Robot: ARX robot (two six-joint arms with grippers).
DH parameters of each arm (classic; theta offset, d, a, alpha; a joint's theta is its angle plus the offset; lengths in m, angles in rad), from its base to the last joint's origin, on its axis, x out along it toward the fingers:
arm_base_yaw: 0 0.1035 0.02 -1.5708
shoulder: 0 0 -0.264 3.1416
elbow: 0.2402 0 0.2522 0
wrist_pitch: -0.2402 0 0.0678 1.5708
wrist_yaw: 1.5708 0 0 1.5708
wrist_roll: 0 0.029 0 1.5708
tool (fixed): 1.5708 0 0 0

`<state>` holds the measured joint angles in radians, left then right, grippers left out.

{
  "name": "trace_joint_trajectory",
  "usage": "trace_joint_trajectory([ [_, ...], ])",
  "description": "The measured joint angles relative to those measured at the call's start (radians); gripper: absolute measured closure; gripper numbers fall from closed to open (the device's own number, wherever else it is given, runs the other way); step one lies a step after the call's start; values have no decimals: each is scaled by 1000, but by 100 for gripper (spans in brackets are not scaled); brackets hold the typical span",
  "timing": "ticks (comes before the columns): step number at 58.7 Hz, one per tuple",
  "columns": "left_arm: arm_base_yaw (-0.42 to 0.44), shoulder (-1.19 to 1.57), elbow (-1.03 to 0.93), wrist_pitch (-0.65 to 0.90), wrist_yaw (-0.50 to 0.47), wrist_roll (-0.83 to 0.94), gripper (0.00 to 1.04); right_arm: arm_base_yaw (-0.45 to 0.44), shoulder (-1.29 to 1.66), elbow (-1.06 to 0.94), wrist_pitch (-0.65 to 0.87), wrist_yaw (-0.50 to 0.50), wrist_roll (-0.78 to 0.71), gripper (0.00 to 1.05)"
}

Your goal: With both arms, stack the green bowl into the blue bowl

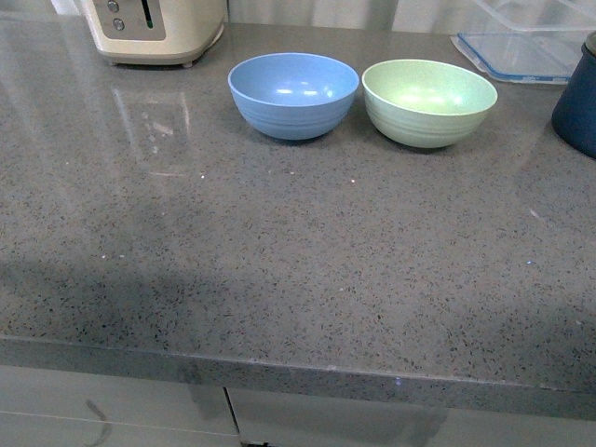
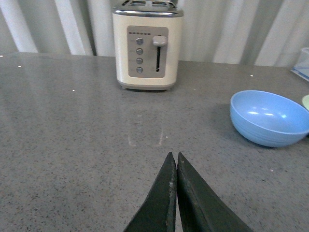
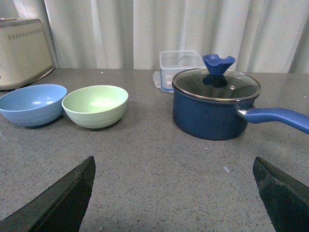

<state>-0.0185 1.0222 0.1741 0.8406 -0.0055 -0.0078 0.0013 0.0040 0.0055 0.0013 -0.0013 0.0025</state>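
Note:
The blue bowl [image 1: 293,94] and the green bowl [image 1: 429,101] stand upright and empty, side by side at the back of the grey counter, blue on the left, with a small gap between them. Neither arm shows in the front view. In the left wrist view my left gripper [image 2: 174,155] is shut on nothing, low over bare counter, with the blue bowl [image 2: 269,117] some way ahead and off to one side. In the right wrist view my right gripper [image 3: 174,162] is wide open over bare counter, well short of the green bowl [image 3: 95,106] and the blue bowl [image 3: 33,104].
A cream toaster [image 1: 154,30] stands at the back left. A dark navy pot [image 3: 215,103] with a glass lid and long handle sits right of the green bowl, a clear container [image 3: 179,67] behind it. The counter's front edge [image 1: 298,372] is near.

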Motion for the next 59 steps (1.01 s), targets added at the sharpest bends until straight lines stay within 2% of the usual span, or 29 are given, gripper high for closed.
trace_joint_trajectory([
  [22,16,-233,-103,-132,3,0,101,0,0,0,0,0,0,10],
  [28,16,-253,-146,-98,2,0,101,0,0,0,0,0,0,10],
  [59,16,-600,-153,-418,3,0,101,0,0,0,0,0,0,10],
])
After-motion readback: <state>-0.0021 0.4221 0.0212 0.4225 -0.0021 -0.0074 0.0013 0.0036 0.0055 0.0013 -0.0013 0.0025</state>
